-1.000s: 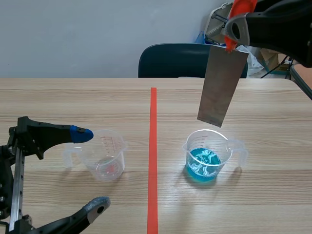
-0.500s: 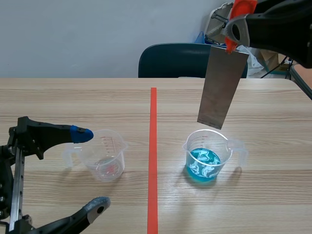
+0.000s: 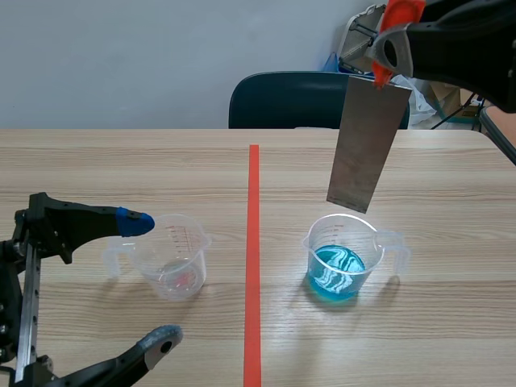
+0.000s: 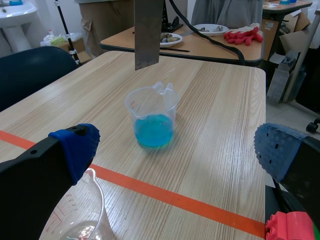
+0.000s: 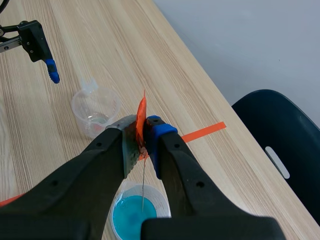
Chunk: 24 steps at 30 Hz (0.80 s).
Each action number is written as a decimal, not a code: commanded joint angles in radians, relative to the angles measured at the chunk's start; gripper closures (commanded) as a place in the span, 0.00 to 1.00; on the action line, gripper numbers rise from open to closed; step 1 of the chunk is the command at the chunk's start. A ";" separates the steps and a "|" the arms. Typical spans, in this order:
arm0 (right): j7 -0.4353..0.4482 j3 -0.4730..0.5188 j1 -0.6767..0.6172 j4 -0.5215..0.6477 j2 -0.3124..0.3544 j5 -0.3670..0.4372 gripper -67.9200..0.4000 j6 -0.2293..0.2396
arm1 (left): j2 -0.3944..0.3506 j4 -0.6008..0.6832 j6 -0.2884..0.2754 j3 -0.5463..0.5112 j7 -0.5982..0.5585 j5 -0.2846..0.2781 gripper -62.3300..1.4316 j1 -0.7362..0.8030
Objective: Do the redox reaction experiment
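One big wooden table [image 3: 97, 161], right gripper [image 3: 385, 58] up high pinching a grey metal strip [image 3: 367, 145] by what looks like an orange tab [image 5: 141, 115], strip hanging just over the blue-liquid beaker [image 3: 343, 260], left gripper [image 4: 175, 155] spread wide beside the clear beaker [image 3: 173, 260].

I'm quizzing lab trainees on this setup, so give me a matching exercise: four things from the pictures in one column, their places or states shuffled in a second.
Things:
1. metal strip
2. beaker of blue liquid
3. clear beaker
4. left hand

Places or states:
a. open, holding nothing
b. clamped in the right hand, hanging above the blue liquid, not dipped
c. on the table, on the right arm's side of the tape line
d. on the table, on the left arm's side of the tape line

Pairs: 1-b, 2-c, 3-d, 4-a.
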 commanded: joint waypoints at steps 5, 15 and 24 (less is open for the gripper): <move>0.008 0.003 0.009 0.004 0.008 0.011 0.98 0.007 | 0.005 0.011 -0.001 -0.003 -0.010 -0.009 0.00 -0.003; 0.008 0.003 0.009 0.004 0.008 0.011 0.98 0.007 | 0.005 0.011 -0.001 -0.003 -0.010 -0.010 0.00 -0.003; 0.008 0.003 0.009 0.004 0.008 0.011 0.98 0.007 | 0.005 0.011 -0.001 -0.003 -0.010 -0.010 0.00 -0.003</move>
